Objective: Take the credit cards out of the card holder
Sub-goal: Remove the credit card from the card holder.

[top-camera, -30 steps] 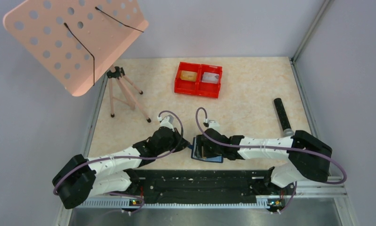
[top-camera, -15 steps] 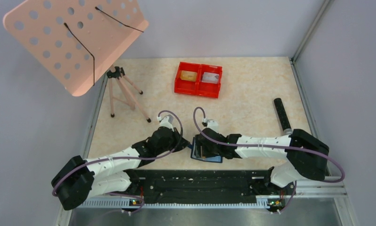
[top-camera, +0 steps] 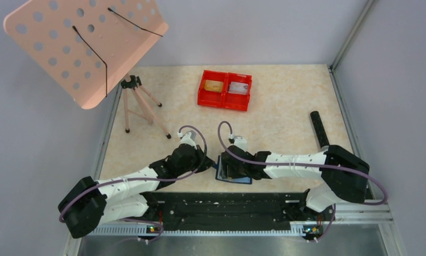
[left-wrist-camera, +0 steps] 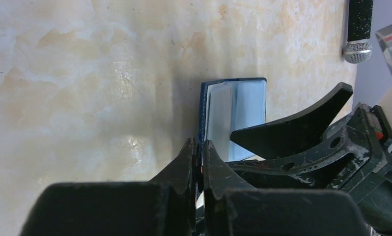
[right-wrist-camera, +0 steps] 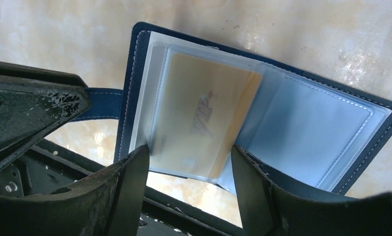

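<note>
The card holder point(top-camera: 243, 178) lies open near the table's front edge, its navy cover and grey-blue pockets point(right-wrist-camera: 326, 132) facing up. A gold credit card point(right-wrist-camera: 199, 118) sits in its clear left sleeve. My left gripper point(left-wrist-camera: 199, 147) is shut on the holder's closure tab point(right-wrist-camera: 103, 96) at its left edge. My right gripper point(right-wrist-camera: 189, 167) hangs open over the holder, one fingertip point(right-wrist-camera: 135, 172) on each side of the gold card's near end. Two more credit cards, gold point(top-camera: 214, 85) and silver point(top-camera: 238, 88), lie in the far red tray.
The red twin-compartment tray point(top-camera: 224, 101) stands at the back middle. A black cylinder point(top-camera: 320, 129) lies at the right. A wooden tripod point(top-camera: 139, 104) carrying a pink perforated board point(top-camera: 66, 48) stands at the back left. The black base rail point(top-camera: 227, 205) runs just below the holder.
The right arm has stayed over the holder and its jaws have narrowed a little. The left gripper keeps its hold.
</note>
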Available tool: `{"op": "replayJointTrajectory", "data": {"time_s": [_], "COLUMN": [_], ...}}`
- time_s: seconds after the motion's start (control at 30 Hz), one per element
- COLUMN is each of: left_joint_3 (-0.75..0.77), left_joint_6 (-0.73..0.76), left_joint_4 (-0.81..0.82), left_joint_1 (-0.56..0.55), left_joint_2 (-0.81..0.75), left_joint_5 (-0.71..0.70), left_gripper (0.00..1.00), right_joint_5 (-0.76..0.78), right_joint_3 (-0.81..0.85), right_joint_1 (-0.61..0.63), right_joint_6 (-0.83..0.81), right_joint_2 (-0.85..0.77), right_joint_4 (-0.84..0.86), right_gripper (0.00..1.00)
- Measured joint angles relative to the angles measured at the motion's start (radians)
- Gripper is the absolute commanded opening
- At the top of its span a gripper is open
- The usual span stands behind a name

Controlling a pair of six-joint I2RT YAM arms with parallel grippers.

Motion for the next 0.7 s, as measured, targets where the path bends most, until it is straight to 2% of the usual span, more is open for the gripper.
{"op": "replayJointTrajectory", "data": {"time_s": [0.3, 0.7], "left_joint_3": [-0.012, -0.013], "left_joint_6": [-0.004, -0.007], "left_joint_4": [-0.001, -0.002], "left_joint_1": [-0.004, -0.003], "left_joint_2": [-0.001, -0.002], "left_joint_5": [0.0, -0.002], "left_gripper": [0.0, 0.0], "right_joint_5": [0.068, 0.167], "right_joint_3": [0.025, 0.024], "right_joint_1": [0.005, 0.005], "right_joint_6": [0.03, 0.014], "right_joint_2": [-0.006, -0.122], "right_joint_4": [-0.11, -0.261], "right_gripper": [0.61, 0.62]}}
